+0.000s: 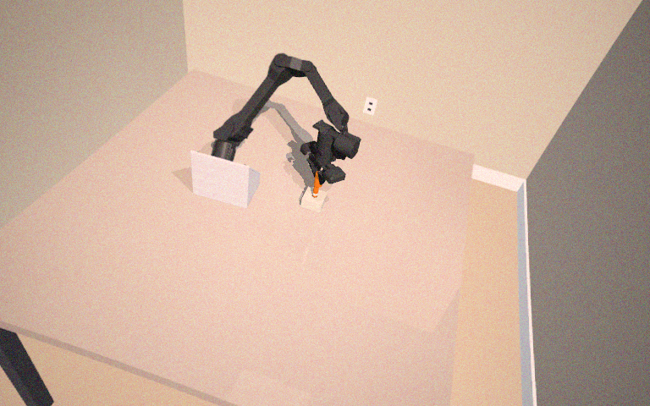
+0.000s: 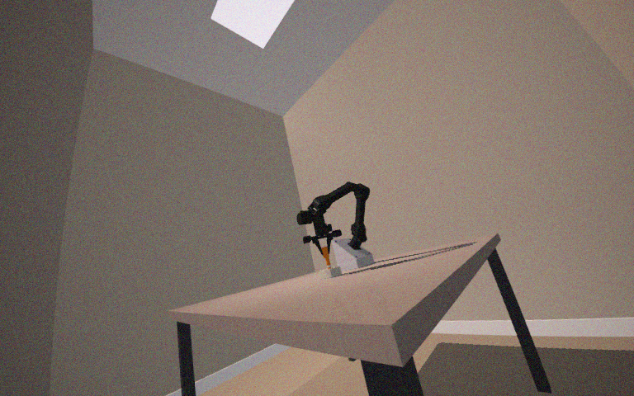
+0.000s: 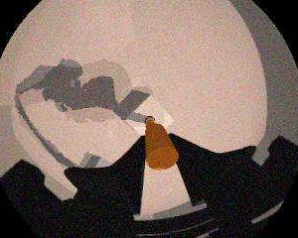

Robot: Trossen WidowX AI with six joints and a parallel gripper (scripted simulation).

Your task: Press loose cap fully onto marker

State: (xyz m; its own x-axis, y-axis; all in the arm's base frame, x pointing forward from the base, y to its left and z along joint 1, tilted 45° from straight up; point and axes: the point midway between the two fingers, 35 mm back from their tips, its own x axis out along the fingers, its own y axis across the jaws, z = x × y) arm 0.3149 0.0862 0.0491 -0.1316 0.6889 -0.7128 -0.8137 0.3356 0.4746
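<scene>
The orange marker point(image 1: 315, 190) point(image 2: 328, 261) stands in the pale holder block point(image 1: 311, 203) point(image 2: 335, 271) point(image 3: 162, 112). My gripper point(image 1: 317, 177) point(image 2: 324, 250) point(image 3: 157, 137) is shut on the orange cap point(image 2: 325, 252) point(image 3: 162, 157) and stands over the block. In the exterior view the cap and marker form one nearly continuous orange column, leaning slightly. In the wrist view the marker runs from its grey ring at the block up to the cap. The cap hides the marker's tip, so I cannot tell how far the cap is on.
A white wedge-shaped box point(image 1: 220, 178) point(image 2: 352, 255) stands by the arm's base, to the left of the holder block in the top view. The table point(image 1: 192, 282) point(image 2: 281, 304) extends around them. A wall with an outlet point(image 1: 370, 106) rises behind the table.
</scene>
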